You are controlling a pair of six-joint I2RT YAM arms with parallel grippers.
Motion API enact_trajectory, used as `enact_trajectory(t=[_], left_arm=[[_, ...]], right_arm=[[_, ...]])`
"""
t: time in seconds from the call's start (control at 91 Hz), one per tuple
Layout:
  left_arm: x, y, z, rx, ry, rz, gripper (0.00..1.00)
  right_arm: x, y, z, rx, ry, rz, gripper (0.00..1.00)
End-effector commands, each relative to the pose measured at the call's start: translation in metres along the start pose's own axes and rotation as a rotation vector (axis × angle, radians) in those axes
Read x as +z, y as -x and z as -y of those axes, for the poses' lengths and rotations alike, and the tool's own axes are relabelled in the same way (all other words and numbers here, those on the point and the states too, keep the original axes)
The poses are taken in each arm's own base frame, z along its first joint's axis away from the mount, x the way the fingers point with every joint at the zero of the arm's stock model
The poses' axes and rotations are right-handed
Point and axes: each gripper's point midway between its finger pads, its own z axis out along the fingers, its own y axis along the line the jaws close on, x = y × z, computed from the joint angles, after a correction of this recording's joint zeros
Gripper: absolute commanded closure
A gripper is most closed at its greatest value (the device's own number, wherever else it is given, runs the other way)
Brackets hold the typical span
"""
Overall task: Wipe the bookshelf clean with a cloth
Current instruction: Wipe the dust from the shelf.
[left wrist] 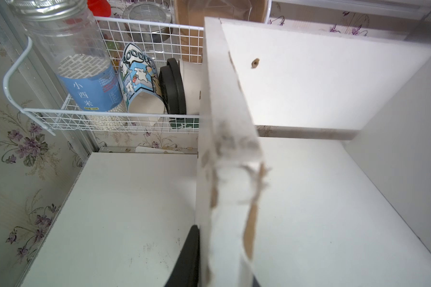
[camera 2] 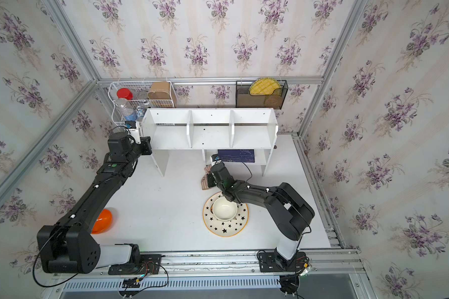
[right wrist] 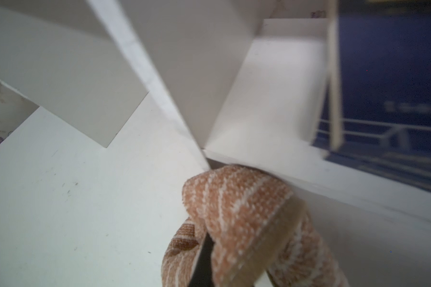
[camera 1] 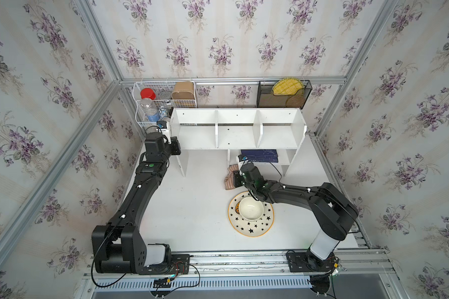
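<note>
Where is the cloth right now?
In both top views the cloth is near the centre, bunched in the right pincer, at the lower-shelf corner of the bookshelf, just behind the star-patterned plate.

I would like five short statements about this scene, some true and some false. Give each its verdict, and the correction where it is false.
1. The right gripper is shut on the cloth. True.
2. The cloth is wiping the middle upper compartment of the bookshelf. False: it is down at the front corner of a lower shelf.
3. A white bowl stands on the star-patterned plate. True.
4. The left gripper hovers above the plate. False: it clamps the bookshelf's left side panel.
5. A dark blue book lies on a lower shelf. True.
</note>
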Motion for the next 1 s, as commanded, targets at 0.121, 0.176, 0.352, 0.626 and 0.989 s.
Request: enact_trajectory(t=[0.121,0.176,0.352,0.626,0.989], left_arm=[[-0.003,-0.026,0.019,-0.078,-0.107,-0.110,1.00],[-0.003,-0.026,0.019,-0.078,-0.107,-0.111,1.00],[-0.003,-0.025,0.019,-0.077,-0.109,-0.108,1.00],[-0.003,-0.024,0.021,-0.079,-0.116,-0.108,1.00],[-0.002,-0.026,0.022,-0.082,-0.121,-0.113,1.00]], right_arm=[[-0.038,0.010,0.087,0.113,-0.157,0.079,1.00],[-0.049,0.010,0.117,0.155,-0.227,0.092,1.00],[-0.076,0.012,0.176,0.225,-0.378,0.114,1.00],[-0.056,0.044,0.103,0.186,-0.149,0.153,1.00],[-0.026,0.050,-0.018,0.098,0.028,0.110,1.00]])
